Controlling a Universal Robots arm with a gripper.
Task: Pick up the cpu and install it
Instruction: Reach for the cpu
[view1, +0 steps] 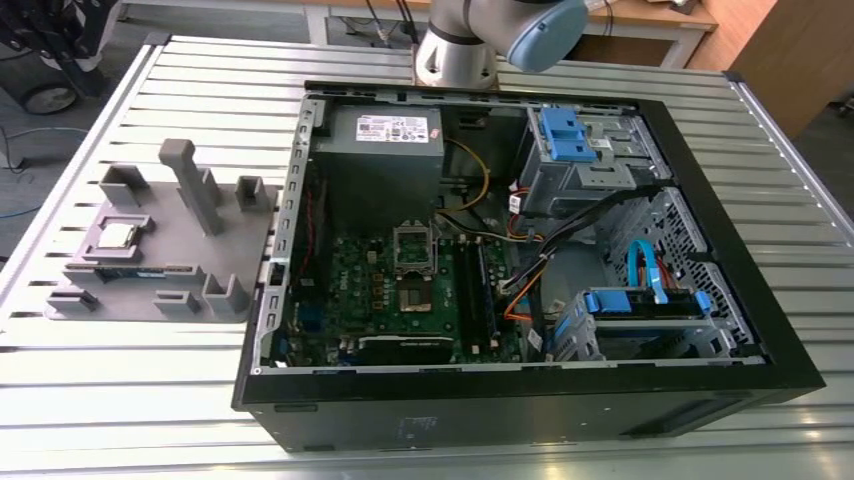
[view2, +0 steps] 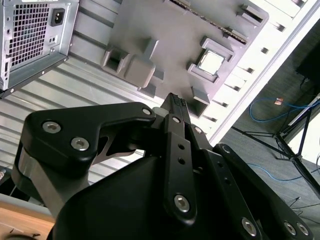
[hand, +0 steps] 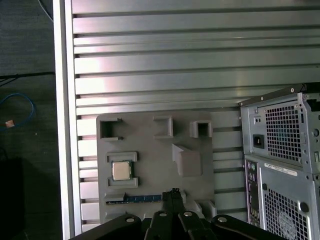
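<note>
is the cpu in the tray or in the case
In the tray: the cpu lies flat in a square pocket of the grey tray, outside the computer case.

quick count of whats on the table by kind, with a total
cpu: 1
memory stick: 1
grey holder tray: 1
computer case: 1
total: 4
</note>
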